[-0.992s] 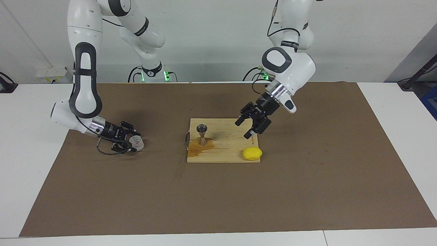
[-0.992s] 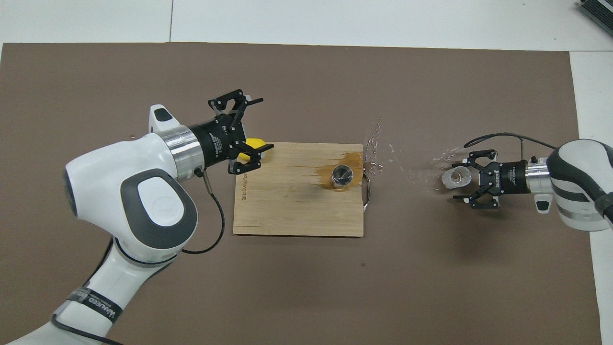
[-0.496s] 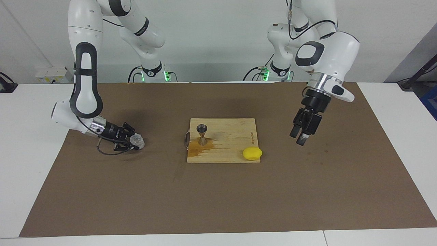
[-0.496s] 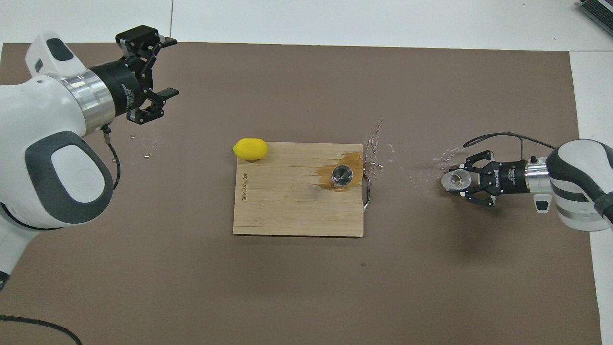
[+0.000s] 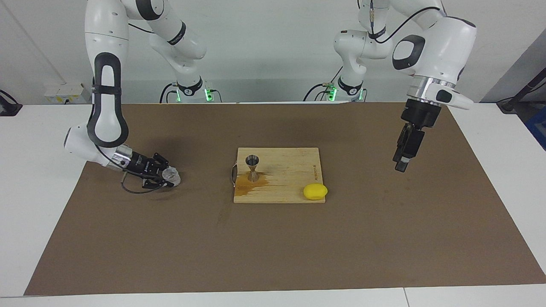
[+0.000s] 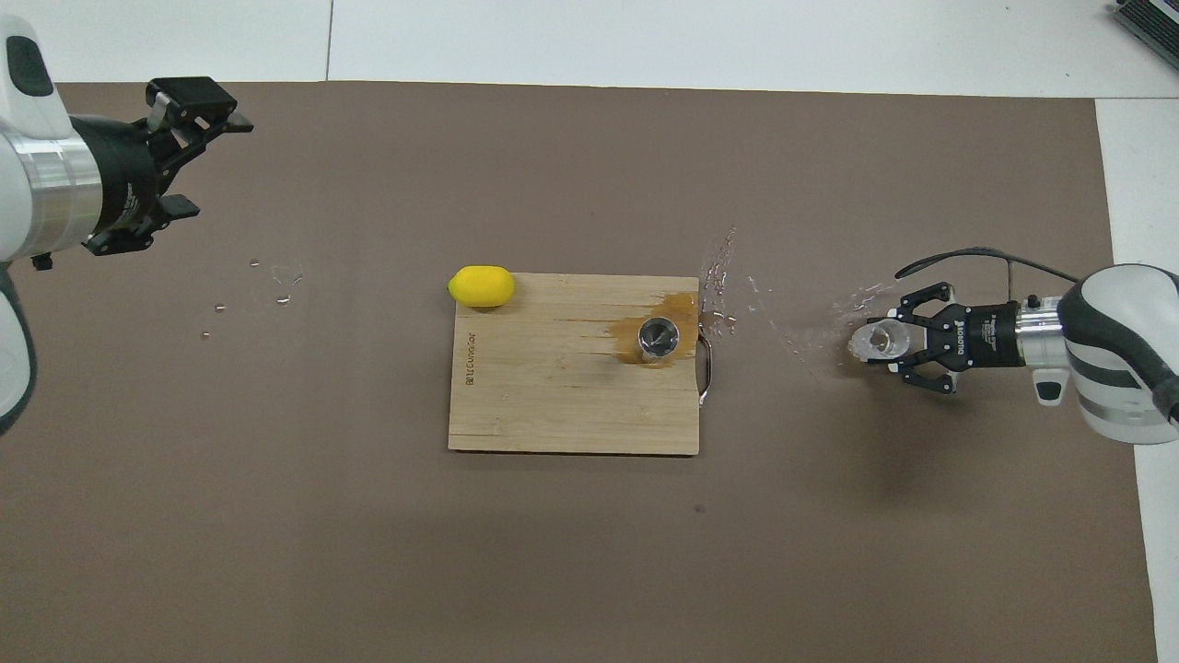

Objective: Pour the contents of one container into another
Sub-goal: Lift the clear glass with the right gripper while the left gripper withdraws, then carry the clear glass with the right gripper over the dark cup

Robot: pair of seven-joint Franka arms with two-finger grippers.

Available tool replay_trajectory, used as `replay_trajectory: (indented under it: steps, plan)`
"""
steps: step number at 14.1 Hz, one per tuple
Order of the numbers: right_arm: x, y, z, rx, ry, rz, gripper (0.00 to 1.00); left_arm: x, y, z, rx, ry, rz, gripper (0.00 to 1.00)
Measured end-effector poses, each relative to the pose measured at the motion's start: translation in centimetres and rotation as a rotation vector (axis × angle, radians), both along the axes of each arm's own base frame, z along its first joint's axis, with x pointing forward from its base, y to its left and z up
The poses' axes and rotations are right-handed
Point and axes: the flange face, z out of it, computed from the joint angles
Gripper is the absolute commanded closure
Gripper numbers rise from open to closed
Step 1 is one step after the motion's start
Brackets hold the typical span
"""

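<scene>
Showing two arms, each carrying one gripper; sitting on the mat: one clear cup; on the board: one steel jigger. Also showing one lemon; one wooden board.

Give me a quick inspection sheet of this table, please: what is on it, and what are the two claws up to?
Surface: brown mat, wet droplets between board and cup.
Job's things: steel jigger upright on the wooden board, amber stain at its foot; clear cup on the mat toward the right arm's end.
Clutter: lemon at the board's corner.
Grippers: right gripper low at the mat, shut on the cup; left gripper open, empty, raised over the mat at its own end.
Cables: thin black cable at the right wrist.
Surroundings: white wall, white tabletop.
</scene>
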Motion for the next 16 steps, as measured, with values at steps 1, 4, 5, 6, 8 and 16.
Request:
replay_trajectory:
  steps: [1,4,5,6,8,16]
  plan:
    - [0.3,0.9,1.1,-0.004,-0.003,0.000,1.00,-0.6,0.3,-0.1,0.058,0.050,-0.117,0.00]
    - [0.8,4.8,4.6,-0.014,0.006,-0.002,1.00,-2.7,3.5,-1.0,0.183,0.204,-0.504,0.00]
    - [1.0,6.3,5.5,-0.019,0.014,-0.006,1.00,-3.2,4.8,-1.0,0.196,0.230,-0.578,0.00]
    - [1.2,7.8,6.3,-0.029,0.015,-0.012,1.00,-3.6,5.8,-0.8,0.200,0.249,-0.619,0.00]
    - [1.4,10.6,7.3,-0.079,0.022,-0.003,1.00,-4.4,7.1,0.2,0.196,0.282,-0.639,0.00]
    - [2.4,17.0,10.4,-0.197,0.048,0.003,1.00,-5.5,6.9,2.3,0.266,0.363,-0.722,0.00]
